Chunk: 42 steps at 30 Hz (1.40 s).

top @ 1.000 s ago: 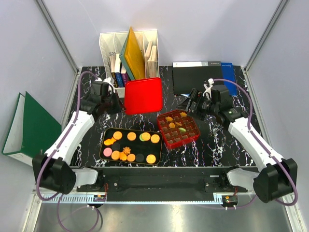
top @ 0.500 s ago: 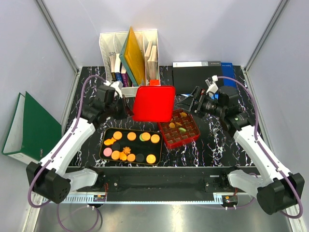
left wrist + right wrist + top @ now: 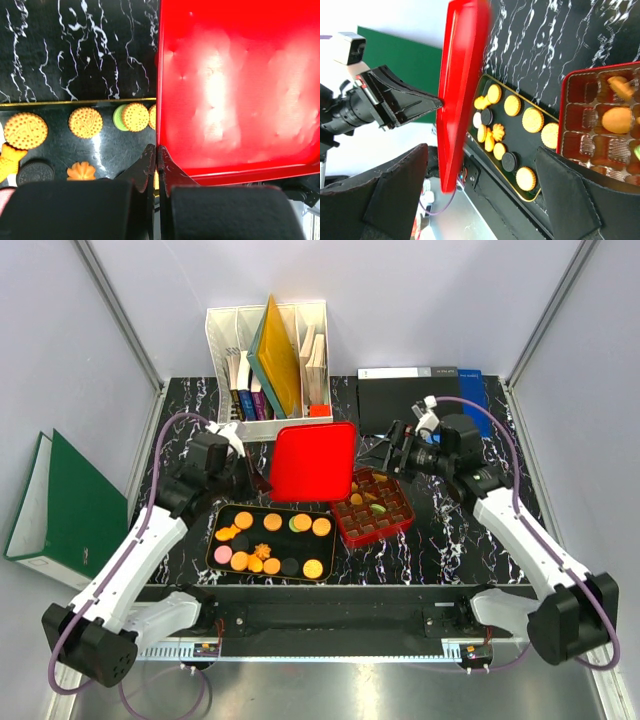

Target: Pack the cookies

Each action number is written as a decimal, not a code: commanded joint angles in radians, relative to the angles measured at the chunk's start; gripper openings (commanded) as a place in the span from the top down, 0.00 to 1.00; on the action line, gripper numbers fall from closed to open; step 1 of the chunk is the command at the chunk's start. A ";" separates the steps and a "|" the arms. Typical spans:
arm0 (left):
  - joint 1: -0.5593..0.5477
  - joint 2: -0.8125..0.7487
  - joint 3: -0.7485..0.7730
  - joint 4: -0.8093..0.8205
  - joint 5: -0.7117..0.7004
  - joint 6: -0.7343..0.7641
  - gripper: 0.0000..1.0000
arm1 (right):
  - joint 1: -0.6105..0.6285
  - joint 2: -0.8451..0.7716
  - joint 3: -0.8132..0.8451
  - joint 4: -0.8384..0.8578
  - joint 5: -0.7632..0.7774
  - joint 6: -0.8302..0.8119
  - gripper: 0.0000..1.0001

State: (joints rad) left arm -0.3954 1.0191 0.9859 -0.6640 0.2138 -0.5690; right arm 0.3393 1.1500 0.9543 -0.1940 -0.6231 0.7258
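The left end effector (image 3: 156,156) was clenched on the edge of the red lid (image 3: 312,460), holding it off the counter (image 3: 450,540), over its middle. The right end effector (image 3: 391,450) hung released just beyond the red gridded tin (image 3: 400,523). Most cookies (image 3: 272,522) lay on a black tray (image 3: 222,510) along the counter's near edge, left of centre. A few sat in the tin's compartments.

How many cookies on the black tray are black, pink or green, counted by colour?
Black cookies: 2
Pink cookies: 1
Green cookies: 1
Total: 4
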 commanded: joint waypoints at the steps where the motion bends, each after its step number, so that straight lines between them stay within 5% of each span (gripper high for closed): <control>1: -0.016 -0.001 0.017 0.037 0.056 -0.011 1.00 | 0.056 0.062 0.066 0.079 -0.029 -0.005 0.06; 11: -0.060 0.012 0.046 0.038 0.065 -0.015 1.00 | 0.118 0.201 0.121 0.119 -0.033 -0.017 0.16; 19: -0.069 0.009 0.037 0.050 0.070 -0.015 1.00 | 0.118 0.221 0.112 0.134 -0.069 -0.023 0.68; 22: -0.071 0.010 0.040 0.050 0.059 -0.015 0.99 | 0.118 0.205 0.098 0.133 -0.063 -0.025 0.76; 30: -0.068 0.050 0.111 0.009 -0.039 0.009 0.59 | 0.118 0.119 0.139 0.004 0.003 -0.118 0.92; 38: -0.016 0.104 0.143 -0.009 -0.060 -0.066 0.43 | 0.119 0.019 0.241 -0.200 0.166 -0.302 1.00; 42: 0.058 0.136 0.108 0.017 0.045 -0.156 0.42 | 0.122 -0.009 0.273 -0.286 0.424 -0.436 1.00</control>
State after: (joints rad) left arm -0.3943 1.1294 1.0985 -0.6857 0.1844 -0.6312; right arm 0.4519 1.1839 1.1568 -0.3958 -0.4625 0.4599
